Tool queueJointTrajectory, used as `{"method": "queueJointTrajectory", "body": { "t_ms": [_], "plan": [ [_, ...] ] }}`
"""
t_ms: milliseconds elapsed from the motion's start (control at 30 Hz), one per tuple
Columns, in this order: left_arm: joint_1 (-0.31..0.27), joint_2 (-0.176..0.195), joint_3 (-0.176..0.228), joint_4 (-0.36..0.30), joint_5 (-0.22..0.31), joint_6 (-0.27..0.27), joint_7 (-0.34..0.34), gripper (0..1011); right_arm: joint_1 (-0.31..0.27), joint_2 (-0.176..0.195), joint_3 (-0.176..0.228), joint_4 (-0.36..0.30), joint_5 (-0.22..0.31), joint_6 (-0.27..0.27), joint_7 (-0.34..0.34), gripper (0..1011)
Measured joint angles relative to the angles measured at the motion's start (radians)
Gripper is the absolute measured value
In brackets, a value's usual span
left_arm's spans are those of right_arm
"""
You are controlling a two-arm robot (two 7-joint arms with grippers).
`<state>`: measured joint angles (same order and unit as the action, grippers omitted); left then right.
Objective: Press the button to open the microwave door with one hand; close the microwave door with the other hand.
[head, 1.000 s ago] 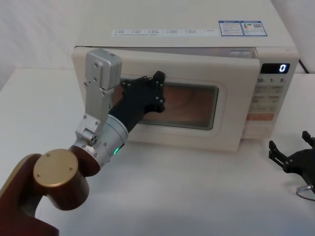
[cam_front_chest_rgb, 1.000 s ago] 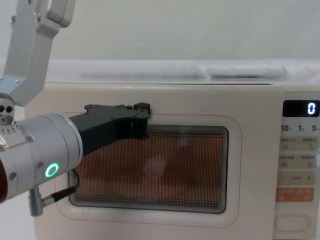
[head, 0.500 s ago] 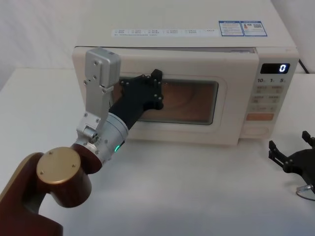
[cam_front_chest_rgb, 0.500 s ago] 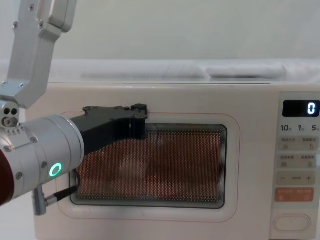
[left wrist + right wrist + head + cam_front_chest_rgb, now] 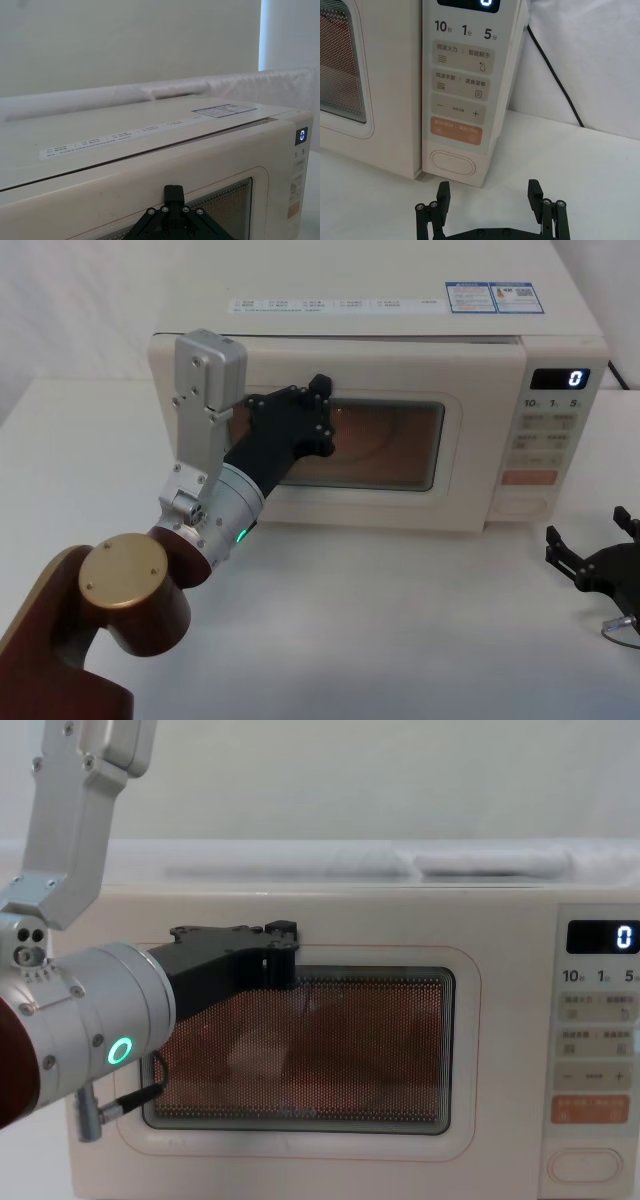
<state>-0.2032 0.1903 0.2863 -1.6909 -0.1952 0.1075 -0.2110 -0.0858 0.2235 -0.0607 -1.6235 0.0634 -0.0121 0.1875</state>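
Head view: left pincer [image 5: 318,415] presses the microwave door [image 5: 385,455], grip state unclear; door looks nearly flush.
Left wrist view: dark seam persists, so the latch may not catch.
Right wrist view: right pincer [image 5: 489,195] released near button [image 5: 453,163]; a bump would reopen it.

We lose the left part of the door [image 5: 400,960] window behind the left gripper [image 5: 275,955]; the button [image 5: 583,1166] is whole, just above the chest view's bottom edge
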Motion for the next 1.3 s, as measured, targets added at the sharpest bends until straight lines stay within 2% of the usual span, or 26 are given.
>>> {"method": "queueJointTrajectory", "body": {
  "t_ms": [1300],
  "plan": [
    [-0.030, -0.028, -0.001, 0.048, -0.011, 0.010, -0.001, 0, 0.000, 0.000, 0.000, 0.000, 0.000, 0.000, 0.000, 1002]
  ]
}}
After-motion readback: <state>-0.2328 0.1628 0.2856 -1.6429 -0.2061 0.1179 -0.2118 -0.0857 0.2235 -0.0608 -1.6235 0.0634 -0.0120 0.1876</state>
